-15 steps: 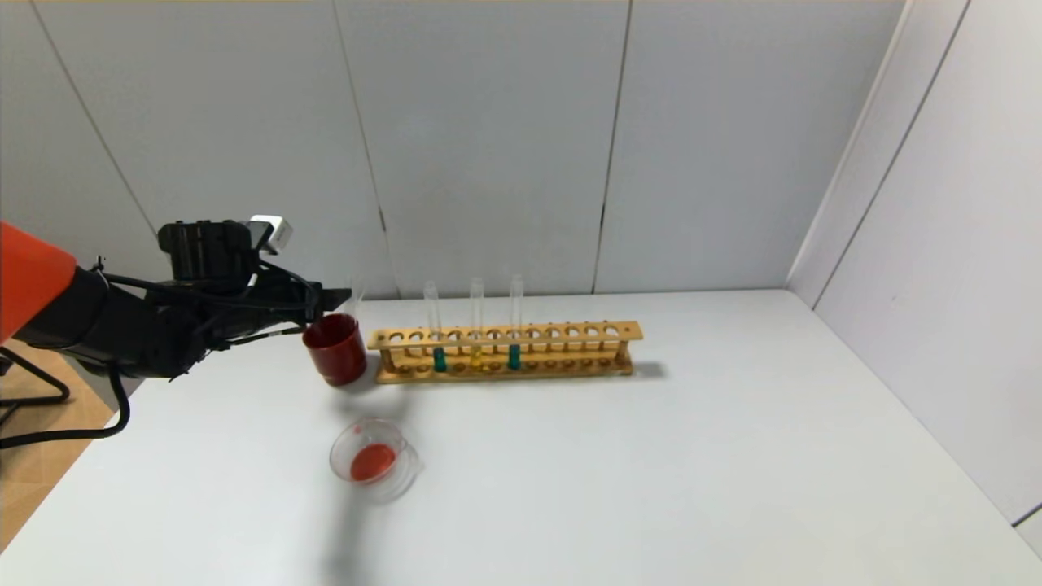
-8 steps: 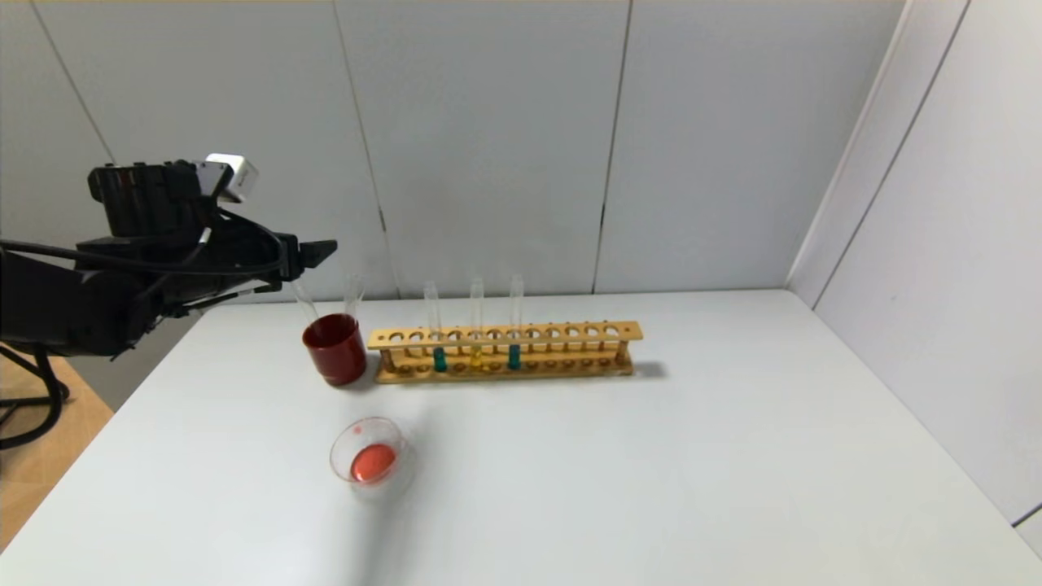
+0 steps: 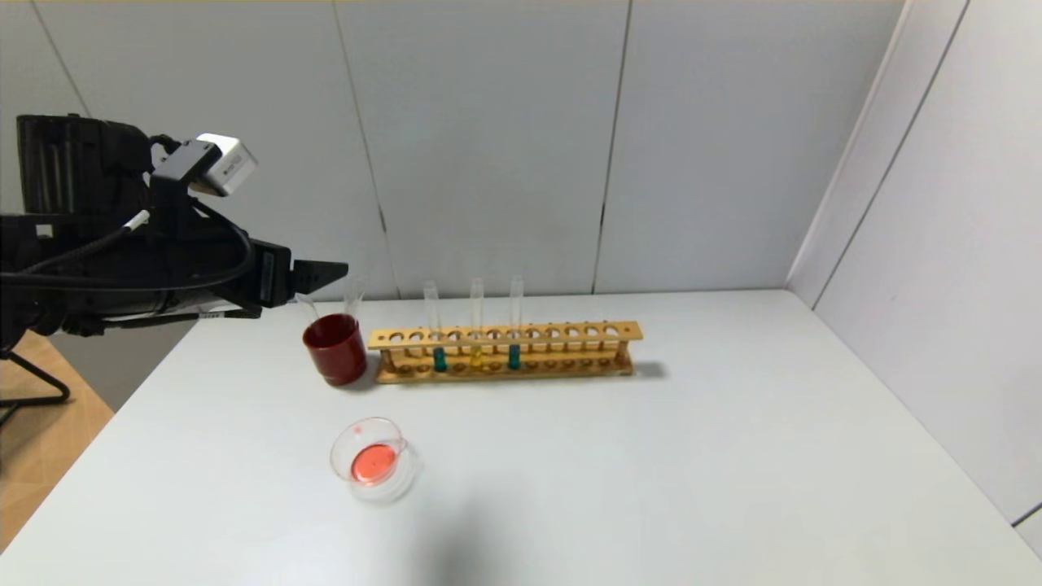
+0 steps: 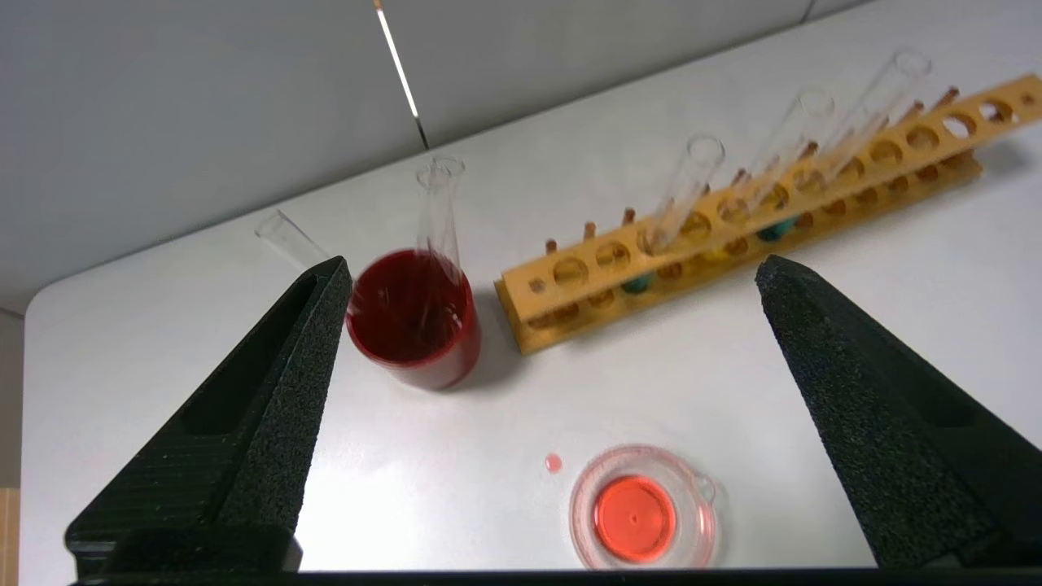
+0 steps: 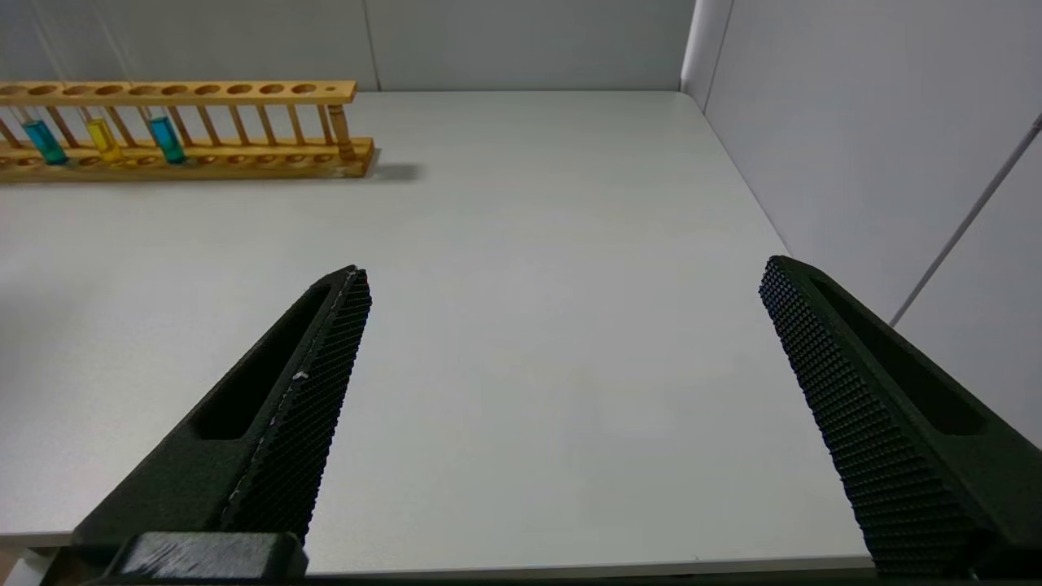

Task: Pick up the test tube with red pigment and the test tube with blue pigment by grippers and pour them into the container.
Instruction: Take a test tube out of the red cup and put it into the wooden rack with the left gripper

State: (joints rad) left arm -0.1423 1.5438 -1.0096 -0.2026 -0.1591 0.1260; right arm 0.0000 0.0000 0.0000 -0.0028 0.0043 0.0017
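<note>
My left gripper is open and empty, in the air up and to the left of the dark red cup. Two empty clear tubes lean in that cup; no tube with orange-red liquid shows. The test tube with blue pigment stands in the wooden rack. The container, a clear glass dish, holds orange-red liquid near the table's front left. My right gripper is open and empty over the table's near right part, out of the head view.
The rack also holds a teal-green tube and a yellow tube. A small red drop lies on the table beside the dish. The table's left edge is close to the cup. Walls stand behind and to the right.
My left gripper has risen away from the dark red cup and drawn back to the left. A second empty tube now shows leaning in the cup.
</note>
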